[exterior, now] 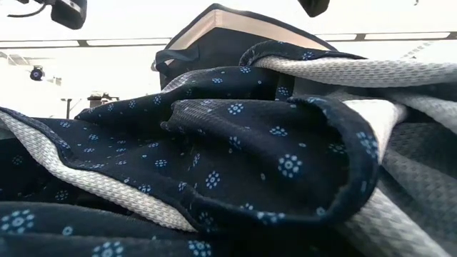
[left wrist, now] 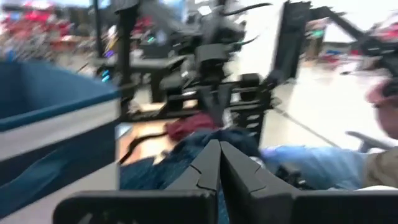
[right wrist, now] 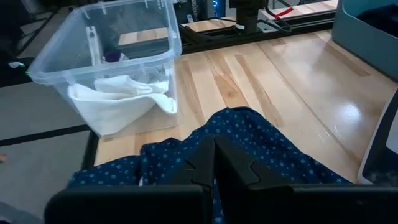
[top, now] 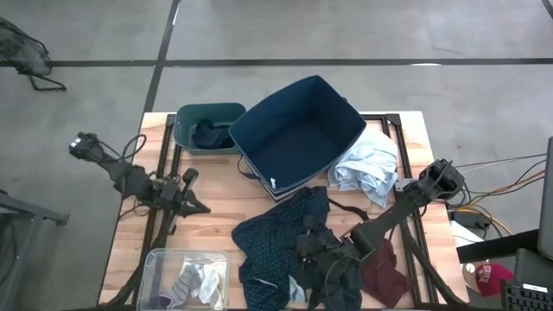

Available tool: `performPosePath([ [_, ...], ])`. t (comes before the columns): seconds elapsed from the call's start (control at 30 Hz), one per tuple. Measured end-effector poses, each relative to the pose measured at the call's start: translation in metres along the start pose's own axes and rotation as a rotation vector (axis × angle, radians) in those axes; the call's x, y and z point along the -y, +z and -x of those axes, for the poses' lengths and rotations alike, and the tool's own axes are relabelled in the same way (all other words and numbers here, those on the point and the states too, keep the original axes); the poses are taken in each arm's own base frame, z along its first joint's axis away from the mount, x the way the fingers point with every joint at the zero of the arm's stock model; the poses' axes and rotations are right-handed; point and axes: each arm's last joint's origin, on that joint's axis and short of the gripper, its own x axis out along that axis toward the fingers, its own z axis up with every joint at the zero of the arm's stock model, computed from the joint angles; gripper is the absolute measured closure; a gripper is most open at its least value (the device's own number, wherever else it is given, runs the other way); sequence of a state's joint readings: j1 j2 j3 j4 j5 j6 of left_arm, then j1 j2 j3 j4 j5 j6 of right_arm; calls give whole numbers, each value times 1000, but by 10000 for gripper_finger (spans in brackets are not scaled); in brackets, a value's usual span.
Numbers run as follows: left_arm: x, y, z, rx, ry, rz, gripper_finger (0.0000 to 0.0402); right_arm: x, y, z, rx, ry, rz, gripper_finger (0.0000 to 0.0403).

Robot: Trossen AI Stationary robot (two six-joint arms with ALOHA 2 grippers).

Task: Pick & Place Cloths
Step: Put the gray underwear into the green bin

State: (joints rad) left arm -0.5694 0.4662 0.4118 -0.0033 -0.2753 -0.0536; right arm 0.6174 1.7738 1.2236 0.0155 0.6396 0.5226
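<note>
Pale wooden slats form the table top (top: 216,203), and a big navy fabric box (top: 298,134) with stiff upright walls stands tilted near its middle, serving as the landmark. Just beside the box on the left sits a small dark green plastic bin (top: 207,127) with a dark piece inside. Touching the box's right corner lies a crumpled pale blue-white shirt (top: 370,168). In front of the box spreads a navy white-dotted shirt (top: 272,238), which fills the low view as rumpled folds. The right gripper (top: 309,259) rests on this shirt, well in front of the box, its fingers (right wrist: 205,165) pressed together with no cloth seen between them. A maroon piece (top: 387,275) lies to the right of that gripper. Far left and in front of the box, a clear plastic tub (top: 186,276) holds small white and grey socks (top: 194,281). The left gripper (top: 194,206) hovers left of the box, fingers (left wrist: 208,165) closed on nothing.
</note>
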Motion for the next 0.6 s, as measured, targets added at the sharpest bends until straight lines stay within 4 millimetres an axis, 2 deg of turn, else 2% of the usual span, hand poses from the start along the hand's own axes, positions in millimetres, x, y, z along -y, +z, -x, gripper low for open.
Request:
performPosePath([
  [0.13, 7, -5, -4, 65, -51, -21, 388, 6, 10, 16, -54, 24, -106, 394],
  [0.3, 8, -14, -8, 154, -53, -4, 389, 11, 8, 29, -211, 64, -201, 394],
  [0.5, 11, -24, -14, 208, -101, -5, 388, -4, 12, 36, -364, 242, -322, 394],
  [0.6, 12, -28, -18, 174, -102, -14, 388, -11, 13, 41, -459, 195, -358, 394],
])
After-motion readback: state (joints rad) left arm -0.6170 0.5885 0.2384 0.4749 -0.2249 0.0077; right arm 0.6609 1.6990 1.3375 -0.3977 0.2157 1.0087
